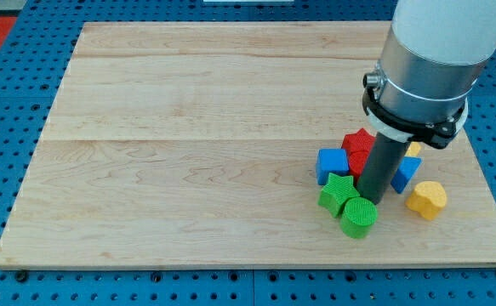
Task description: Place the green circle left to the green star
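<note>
The green star (337,192) lies on the wooden board (188,153) at the lower right. The green circle (359,216) sits just below and right of the star, touching it. My tip (369,199) is at the end of the dark rod, right above the green circle's upper edge and to the right of the star. The rod hides part of the blocks behind it.
A blue block (333,162) lies above the star. A red star-like block (360,145) is behind the rod. Another blue block (405,172) and a yellow block (413,149) are partly hidden on the right. A yellow heart-like block (426,200) lies further right.
</note>
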{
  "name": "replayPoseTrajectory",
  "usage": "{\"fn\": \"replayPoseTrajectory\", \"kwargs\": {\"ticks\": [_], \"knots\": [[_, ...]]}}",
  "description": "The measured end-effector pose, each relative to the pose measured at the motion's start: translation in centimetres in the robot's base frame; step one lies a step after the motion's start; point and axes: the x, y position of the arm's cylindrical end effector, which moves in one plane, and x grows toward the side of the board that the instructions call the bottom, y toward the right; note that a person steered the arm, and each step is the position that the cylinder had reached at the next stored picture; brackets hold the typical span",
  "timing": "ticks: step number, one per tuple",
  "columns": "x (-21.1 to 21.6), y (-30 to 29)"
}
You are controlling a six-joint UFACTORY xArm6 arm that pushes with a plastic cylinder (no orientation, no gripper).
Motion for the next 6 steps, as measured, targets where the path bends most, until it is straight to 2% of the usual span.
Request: {"fn": "replayPoseTrajectory", "kwargs": {"ticks": [1,2,3,5,6], "knots": [[4.7,1.9],[7.7,3.2],[7.5,0.9],[-4.0,-10.5],[-5.4,-12.5]]}}
